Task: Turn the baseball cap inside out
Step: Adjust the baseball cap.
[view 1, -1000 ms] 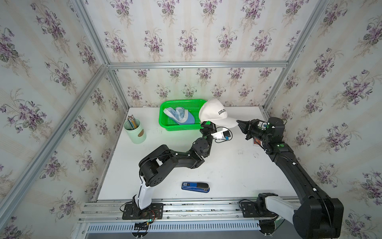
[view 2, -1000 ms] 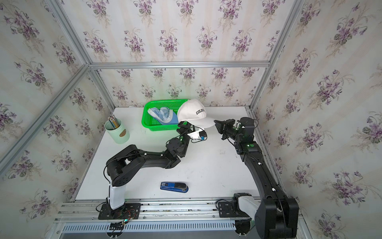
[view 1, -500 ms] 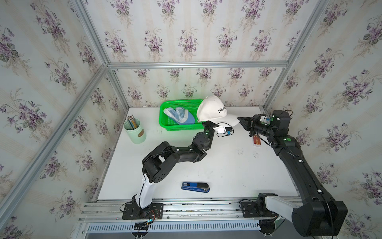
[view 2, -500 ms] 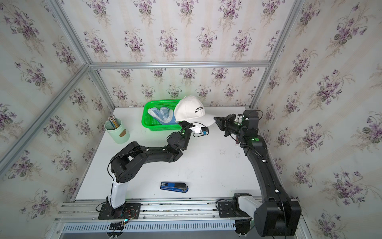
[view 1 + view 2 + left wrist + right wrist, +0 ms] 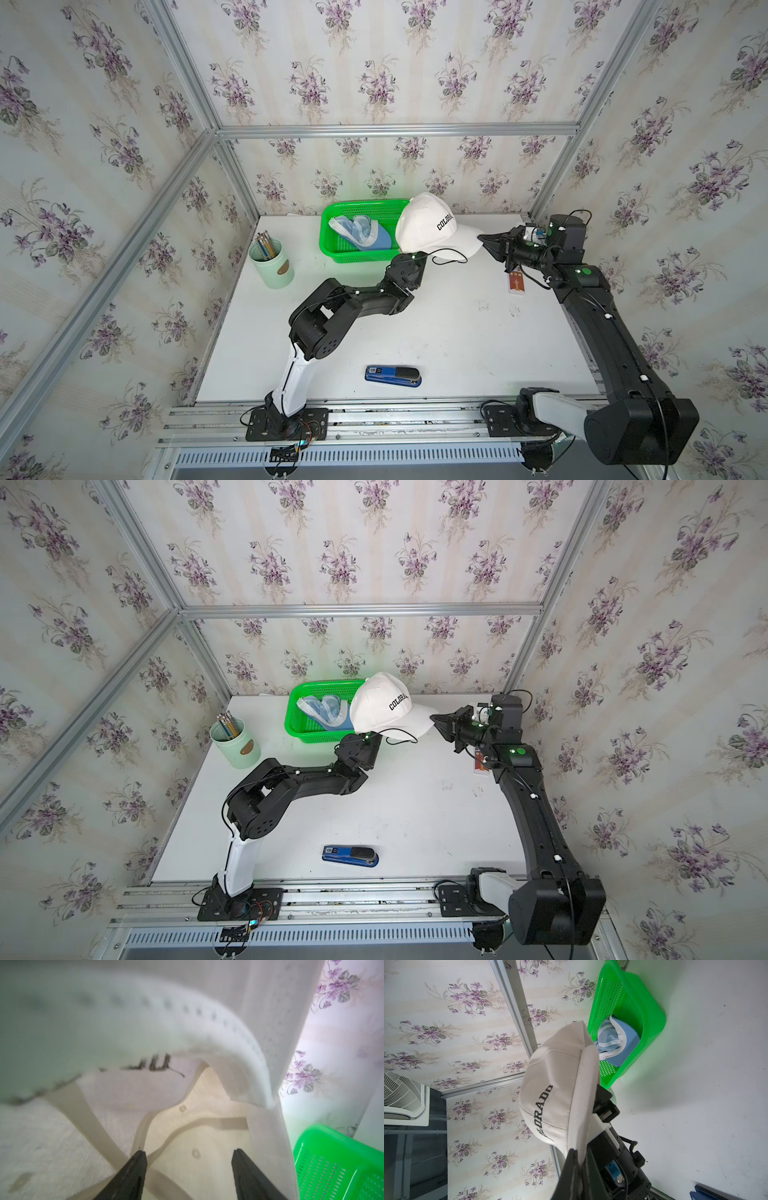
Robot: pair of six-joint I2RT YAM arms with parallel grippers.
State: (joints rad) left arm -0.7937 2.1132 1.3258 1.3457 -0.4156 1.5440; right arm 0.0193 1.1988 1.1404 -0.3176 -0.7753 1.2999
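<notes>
**Cap carried up beside the basket, crown not yet turned**

Since a second ago, both top views show the baseball cap (image 5: 428, 226) carried higher and farther back. It is now held in the air, overlapping one end of the green basket (image 5: 353, 257). Its brim tip, on the side away from the basket, is clamped in the right gripper (image 5: 484, 241). The left arm reaches up under the crown, its jaws hidden there.

Left wrist view: the left gripper (image 5: 188, 1152) sits inside the crown with jaws spread wide, gripping nothing. Its tips are near the seam tapes of the lining. A tip could catch a tape or an eyelet (both lie close) and drag the cloth instead of pushing the crown through.

Right wrist view: the brim is pinched only at its very edge, with the basket beyond the cap. A hard push from inside could pull that thin hold free, and the cap would likely drop into or beside the basket. The lettered front panel looks stiff and may resist turning.
</notes>
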